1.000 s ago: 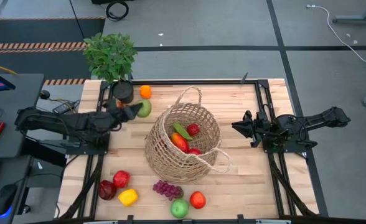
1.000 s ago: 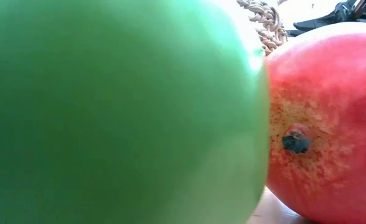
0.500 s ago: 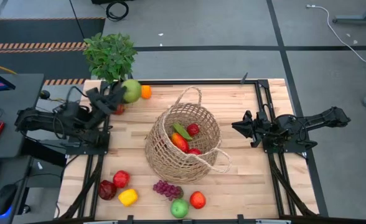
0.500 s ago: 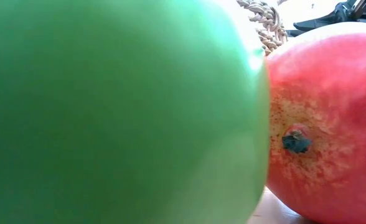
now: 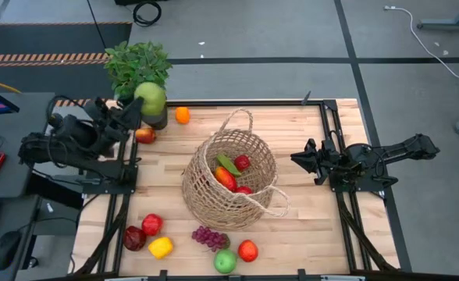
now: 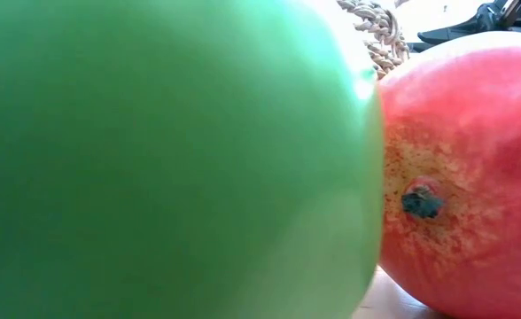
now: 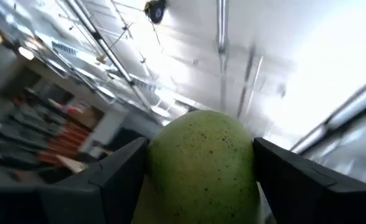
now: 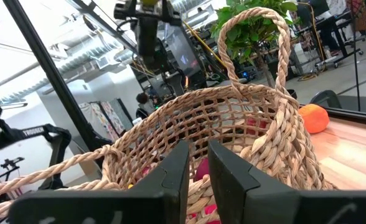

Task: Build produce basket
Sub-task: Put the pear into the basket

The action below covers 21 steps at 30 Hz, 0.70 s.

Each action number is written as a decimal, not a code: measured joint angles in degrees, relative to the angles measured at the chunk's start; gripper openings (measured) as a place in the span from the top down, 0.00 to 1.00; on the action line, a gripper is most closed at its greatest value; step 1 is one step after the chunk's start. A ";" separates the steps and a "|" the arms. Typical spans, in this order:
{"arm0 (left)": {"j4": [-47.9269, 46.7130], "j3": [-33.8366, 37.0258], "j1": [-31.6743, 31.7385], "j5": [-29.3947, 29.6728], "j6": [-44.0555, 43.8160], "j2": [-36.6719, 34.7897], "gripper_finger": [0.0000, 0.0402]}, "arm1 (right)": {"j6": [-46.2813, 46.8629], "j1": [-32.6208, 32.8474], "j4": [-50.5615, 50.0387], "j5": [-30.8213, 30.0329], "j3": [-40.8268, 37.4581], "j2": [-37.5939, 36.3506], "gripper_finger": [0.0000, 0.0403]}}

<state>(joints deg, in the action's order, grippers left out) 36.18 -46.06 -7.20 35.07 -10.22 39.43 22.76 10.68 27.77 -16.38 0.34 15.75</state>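
Green pear lifted at the counter's far left corner

The round open-weave tan wicker basket (image 5: 231,179) sits mid-counter holding red and green produce. The left gripper (image 5: 140,105) has its jaws clamped on a speckled green pear (image 5: 150,98), now raised beside the potted plant (image 5: 136,66); a second ago it lay low by the small orange (image 5: 183,115). The right gripper (image 5: 301,159) rests at the right, jaws closed, unmoved.

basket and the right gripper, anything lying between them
Nothing: in the high view only bare wooden table separates the basket from the shut right gripper.
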 joint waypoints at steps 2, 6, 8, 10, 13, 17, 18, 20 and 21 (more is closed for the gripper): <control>-6.16 -4.08 0.00 0.00 4.88 1.71 0.29 | 0.00 0.00 0.00 0.00 0.00 -0.02 0.84; -16.55 -11.49 0.00 0.00 17.08 6.15 0.29 | 0.00 0.01 0.00 0.00 0.00 -0.01 0.84; -20.15 -14.51 0.00 0.00 24.71 8.49 0.29 | 0.00 0.00 0.00 0.00 0.00 0.00 0.84; -21.87 -17.11 0.00 -0.58 31.81 10.79 0.29 | 0.00 0.00 0.00 0.00 0.00 0.00 0.84; -23.20 -20.27 0.00 -1.12 39.63 13.59 0.29 | 0.00 0.01 0.00 0.00 0.00 0.00 0.84; -23.73 -23.28 0.00 -1.33 49.23 16.87 0.29 | 0.00 0.00 0.00 0.00 0.00 -0.01 0.84; -23.69 -23.72 0.00 -1.33 51.82 17.51 0.29 | 0.00 0.00 0.00 0.00 0.00 -0.02 0.84; -23.76 -24.23 0.00 -1.33 57.60 18.78 0.29 | 0.00 0.00 0.00 0.00 0.00 -0.02 0.84; -23.77 -24.52 0.00 -1.35 60.53 19.47 0.29 | 0.00 0.00 -0.02 0.00 0.00 -0.02 0.84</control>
<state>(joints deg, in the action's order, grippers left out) 12.40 -70.57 -7.20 33.72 50.31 58.90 22.76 10.68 27.75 -16.38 0.34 15.73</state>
